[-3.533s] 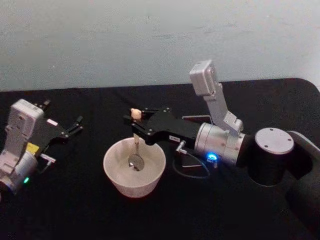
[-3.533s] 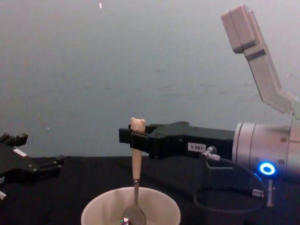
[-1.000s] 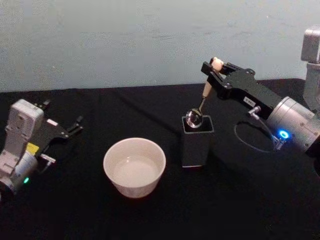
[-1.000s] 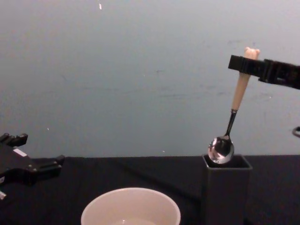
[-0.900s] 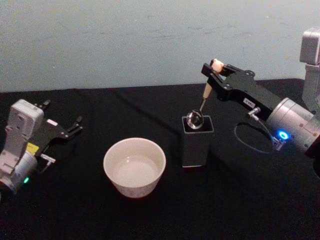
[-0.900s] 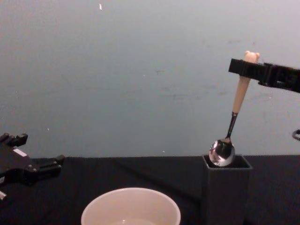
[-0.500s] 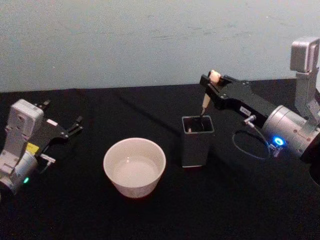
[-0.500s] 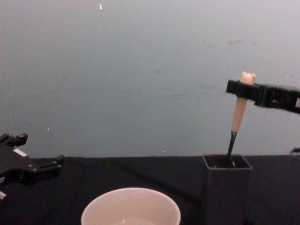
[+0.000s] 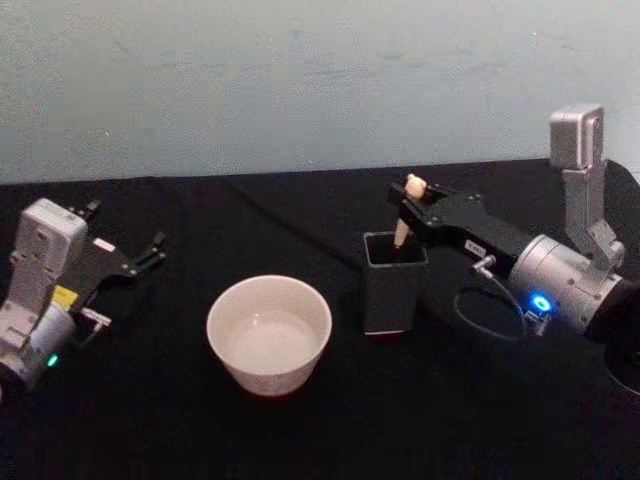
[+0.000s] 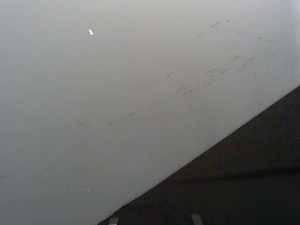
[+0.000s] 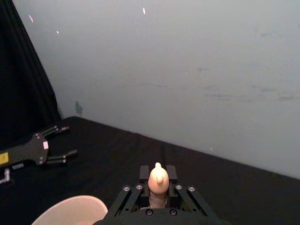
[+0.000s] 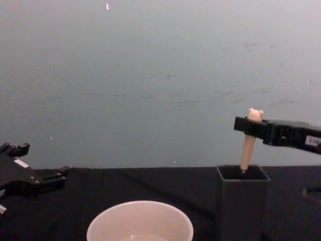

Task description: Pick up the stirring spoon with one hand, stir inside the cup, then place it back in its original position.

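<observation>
My right gripper (image 9: 408, 207) is pinching the stirring spoon (image 12: 248, 140) just under its bear head, bowl sunk in the holder (image 9: 393, 283) mid-table, tilted so it'll lean. Left gripper (image 9: 148, 253) sits spread, left edge.

1. the right hand (image 9: 407, 207) has left the cup (image 9: 268, 333) and now sits above the holder (image 9: 394, 283).
2. the stirring spoon (image 12: 248, 140), earlier in the cup, has sunk into the holder; bowl and dark neck are hidden, cream handle protrudes, tilted.
</observation>
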